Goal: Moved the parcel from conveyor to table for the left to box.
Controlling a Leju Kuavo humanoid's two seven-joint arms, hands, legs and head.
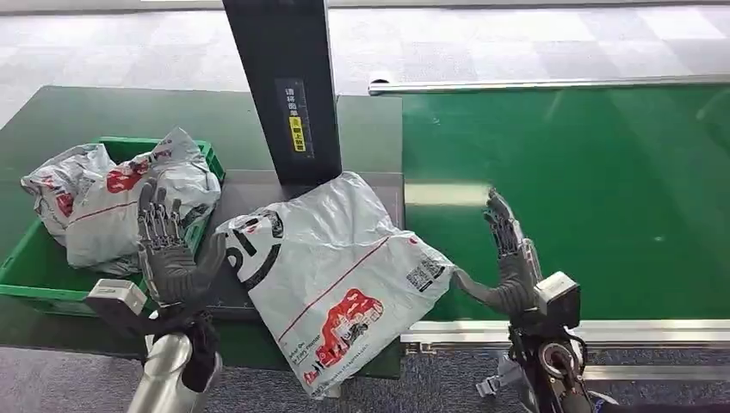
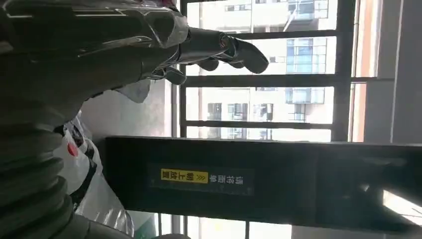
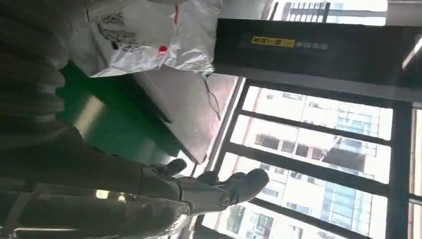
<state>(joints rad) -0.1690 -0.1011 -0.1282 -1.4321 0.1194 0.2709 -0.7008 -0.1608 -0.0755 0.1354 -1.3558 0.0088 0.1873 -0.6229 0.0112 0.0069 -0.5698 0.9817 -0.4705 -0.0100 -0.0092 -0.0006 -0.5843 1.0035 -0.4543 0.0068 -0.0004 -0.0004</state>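
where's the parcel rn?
Head view: the parcel lies centre on the table, under the black post, between the left hand and right hand, unheld.

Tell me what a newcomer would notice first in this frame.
The big white parcel lies on the table at centre, overhanging the near edge, with the left hand and right hand raised open on either side of it. Left of that, a green box already holds two similar bags. A dark post stands just behind the parcel, and the green conveyor runs off to the right.
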